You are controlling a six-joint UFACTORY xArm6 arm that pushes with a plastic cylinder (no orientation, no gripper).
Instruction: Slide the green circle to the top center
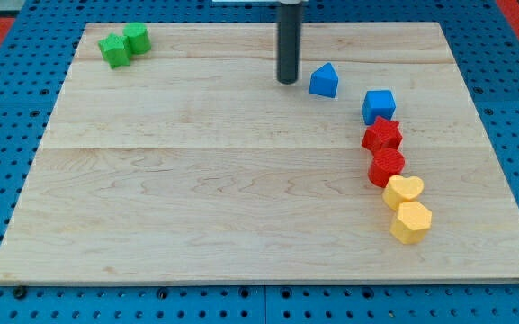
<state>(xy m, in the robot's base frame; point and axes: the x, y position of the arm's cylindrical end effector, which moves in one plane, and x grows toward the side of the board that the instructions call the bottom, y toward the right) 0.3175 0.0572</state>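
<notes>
Our tip (288, 81), a bare rod with no gripper to spread or close, sits top center, well apart from the green circle (136, 38) touching the green star (113, 50) top-left, so we risk dragging both.

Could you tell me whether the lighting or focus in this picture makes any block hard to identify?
In the camera view, light is even and soft, with faint shadows under the blocks and no glare on the wooden board. Focus is slightly soft, so the two green blocks touching at the view's top left blur together. My tip is slightly blurred, just left of the blue block.
</notes>
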